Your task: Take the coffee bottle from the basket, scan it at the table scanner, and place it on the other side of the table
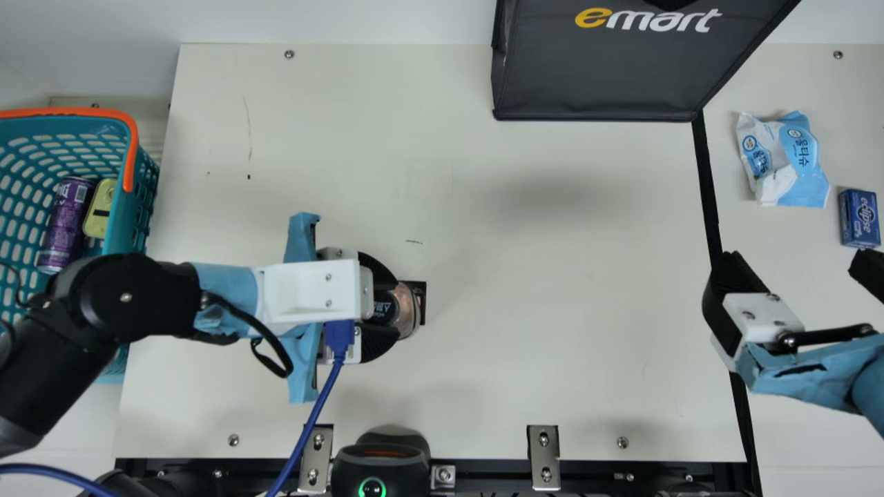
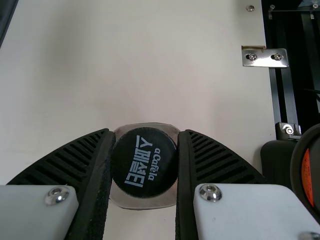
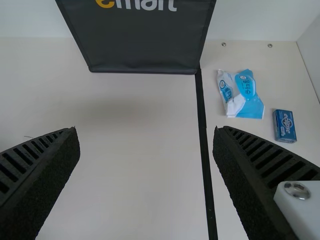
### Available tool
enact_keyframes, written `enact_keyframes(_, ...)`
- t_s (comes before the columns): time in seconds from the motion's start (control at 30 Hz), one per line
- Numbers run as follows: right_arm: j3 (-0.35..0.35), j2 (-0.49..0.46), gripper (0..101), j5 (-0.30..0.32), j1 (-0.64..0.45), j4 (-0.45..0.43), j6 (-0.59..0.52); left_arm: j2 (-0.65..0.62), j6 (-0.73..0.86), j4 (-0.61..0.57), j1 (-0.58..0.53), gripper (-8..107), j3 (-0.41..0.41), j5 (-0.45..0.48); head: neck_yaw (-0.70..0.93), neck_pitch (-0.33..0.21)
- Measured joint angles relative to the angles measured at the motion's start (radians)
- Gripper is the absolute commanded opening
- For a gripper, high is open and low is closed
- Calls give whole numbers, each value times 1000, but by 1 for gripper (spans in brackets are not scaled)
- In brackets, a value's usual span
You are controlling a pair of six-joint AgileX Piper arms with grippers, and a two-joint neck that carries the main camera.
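Note:
My left gripper (image 1: pixel 387 308) is over the left half of the table, shut on the coffee bottle (image 1: pixel 407 308). In the left wrist view the bottle's black cap (image 2: pixel 144 162) faces the camera, and my left gripper (image 2: pixel 144 162) presses a finger on either side of it. The scanner (image 1: pixel 381 461) stands at the table's near edge, and its side also shows in the left wrist view. The basket (image 1: pixel 123 228) is at the far left. My right gripper (image 1: pixel 801 273) hangs open at the right; in the right wrist view my right gripper (image 3: pixel 146 150) holds nothing.
A purple can (image 1: pixel 66 221) and a yellow tin (image 1: pixel 101 207) lie in the basket. Beyond the black tape line (image 1: pixel 707 186) are a wipes pack (image 1: pixel 786 160) and a small blue box (image 1: pixel 859 218). A dark bag (image 1: pixel 601 76) stands at the back.

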Motion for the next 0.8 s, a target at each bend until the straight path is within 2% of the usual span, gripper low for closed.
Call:
enact_keyframes(0.47,0,0,95,0,0,0,0,22,0,11,24,59,9,2,0,-2)
enact_keyframes(0.8,0,0,95,0,0,0,0,8,-114,43,16,90,2,-23,0,0)
